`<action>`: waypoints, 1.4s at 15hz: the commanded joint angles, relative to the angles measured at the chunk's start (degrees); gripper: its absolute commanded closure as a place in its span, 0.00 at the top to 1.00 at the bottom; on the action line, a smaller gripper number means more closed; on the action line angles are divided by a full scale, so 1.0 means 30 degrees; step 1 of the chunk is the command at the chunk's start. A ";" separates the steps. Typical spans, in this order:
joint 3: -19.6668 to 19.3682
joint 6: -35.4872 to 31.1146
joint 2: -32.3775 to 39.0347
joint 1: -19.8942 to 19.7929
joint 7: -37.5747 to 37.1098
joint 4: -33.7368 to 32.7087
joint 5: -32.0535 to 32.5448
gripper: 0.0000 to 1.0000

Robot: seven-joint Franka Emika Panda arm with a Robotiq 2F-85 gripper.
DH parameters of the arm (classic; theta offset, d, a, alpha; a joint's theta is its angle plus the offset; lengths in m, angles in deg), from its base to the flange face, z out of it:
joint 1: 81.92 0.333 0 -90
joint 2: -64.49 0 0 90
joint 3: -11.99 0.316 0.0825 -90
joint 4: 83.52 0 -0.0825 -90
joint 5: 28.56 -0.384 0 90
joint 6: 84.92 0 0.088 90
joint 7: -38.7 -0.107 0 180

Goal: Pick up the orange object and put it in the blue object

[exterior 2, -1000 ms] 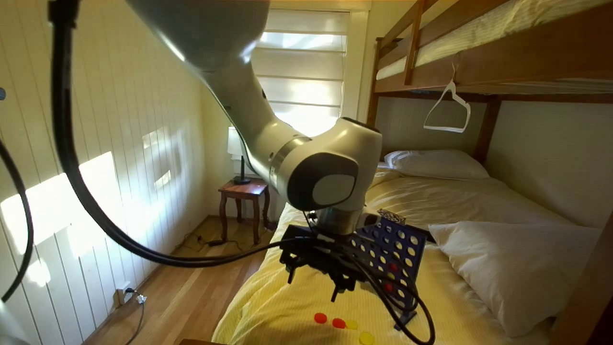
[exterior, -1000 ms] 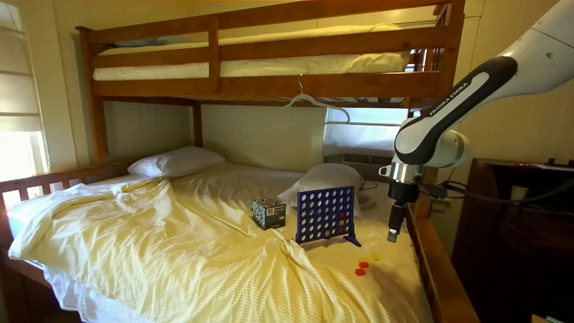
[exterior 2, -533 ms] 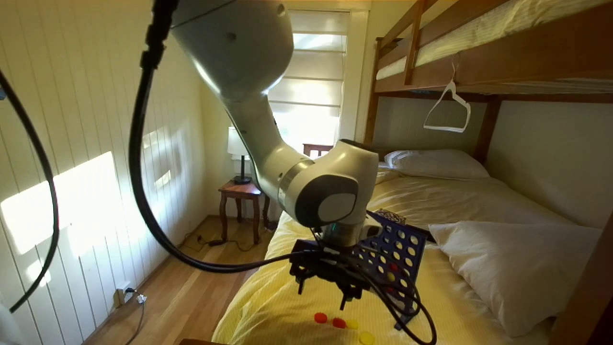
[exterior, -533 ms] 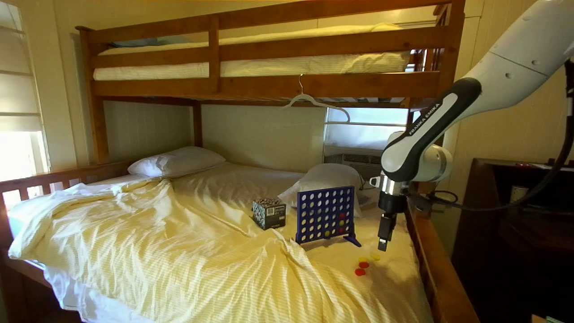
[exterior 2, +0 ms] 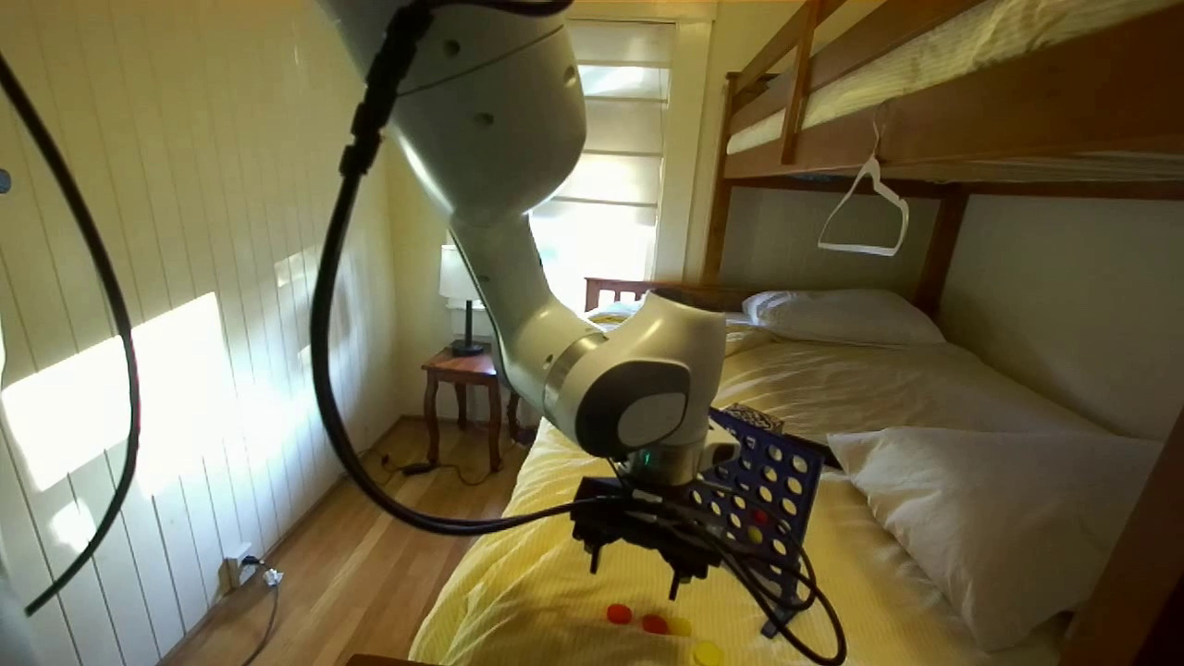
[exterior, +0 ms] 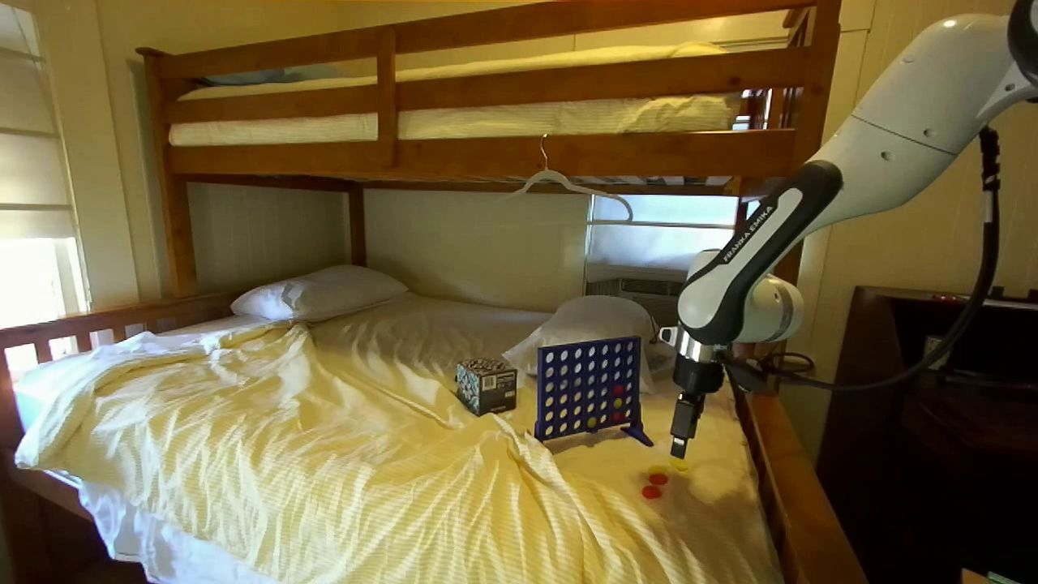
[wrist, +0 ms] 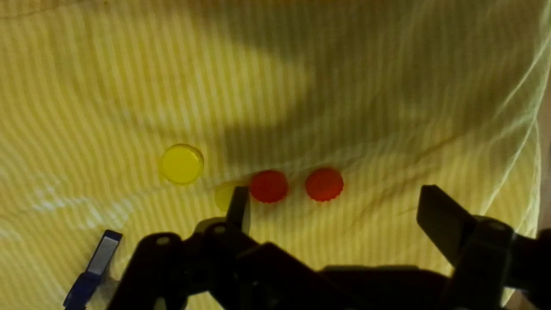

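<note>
Two orange-red discs lie flat and apart on the yellow bedding. In the wrist view one disc [wrist: 324, 184] is between the finger lines and the other disc [wrist: 269, 186] is beside the left fingertip. Both discs also show in the exterior views [exterior: 651, 491] [exterior 2: 619, 613]. My gripper [wrist: 335, 191] is open and empty, pointing down above the bed near the discs; it shows in both exterior views [exterior: 678, 448] [exterior 2: 635, 575]. The blue grid [exterior: 588, 388] stands upright on the bed with a few discs in its right part. My arm partly hides the grid in an exterior view [exterior 2: 768, 481]; one foot shows in the wrist view [wrist: 92, 269].
Two yellow discs [wrist: 181, 164] [wrist: 226, 196] lie by the orange-red ones; the left finger partly covers one. A dark patterned box [exterior: 486, 385] stands beside the grid. A pillow [exterior: 600, 324] lies behind the grid. A wooden bed rail [exterior: 795, 503] runs along the bed's edge.
My open gripper has moved down and closer to the discs, leftward in one exterior view and rightward in another. The discs, grid and box have not moved.
</note>
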 commanded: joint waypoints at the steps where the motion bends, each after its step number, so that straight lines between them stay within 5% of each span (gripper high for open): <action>1: 0.0739 0.0180 0.0542 -0.0583 -0.0528 -0.0400 0.0377 1.00; 21: 0.3667 -0.2767 0.5864 -0.2391 -0.0638 -0.3091 0.1029 0.97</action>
